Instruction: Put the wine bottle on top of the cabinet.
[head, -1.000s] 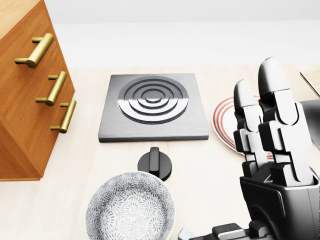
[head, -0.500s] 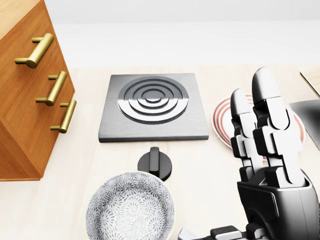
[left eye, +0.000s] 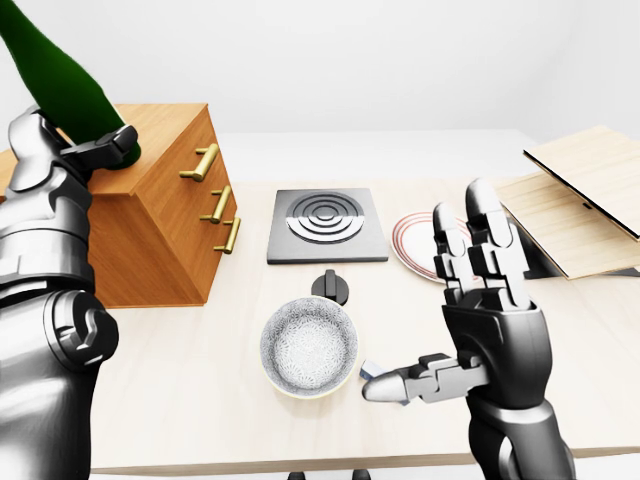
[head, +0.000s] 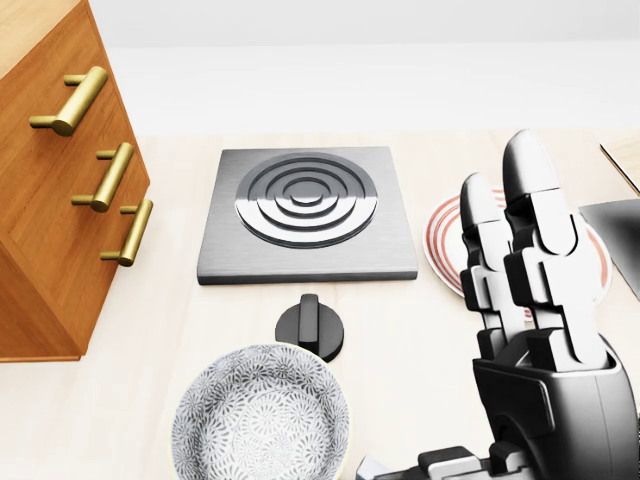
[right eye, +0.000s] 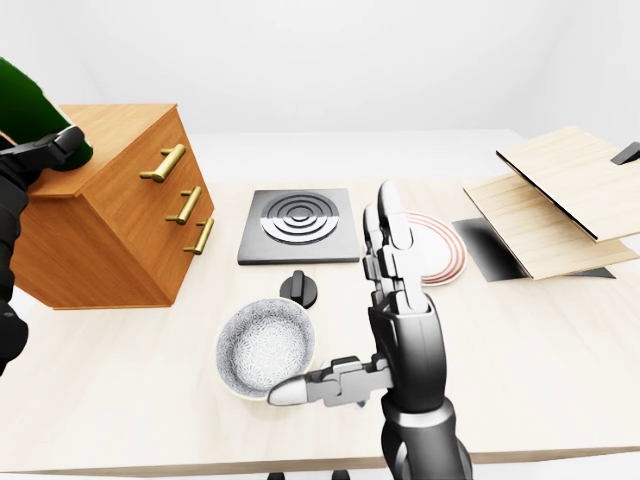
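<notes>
Only eye views: left robot hand (left eye: 50, 165) gripping wine bottle (left eye: 60, 80)

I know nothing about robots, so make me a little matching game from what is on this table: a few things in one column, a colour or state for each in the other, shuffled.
Things:
1. green glass wine bottle
2. wooden cabinet with brass handles
3. round plate with red rings
4. right hand

States:
A. open, fingers upright, holding nothing
B. partly hidden behind the right hand in the left-eye view
C. gripped in the left hand, tilted
D. drawers shut

Pairs: 1-C, 2-D, 3-B, 4-A
</notes>
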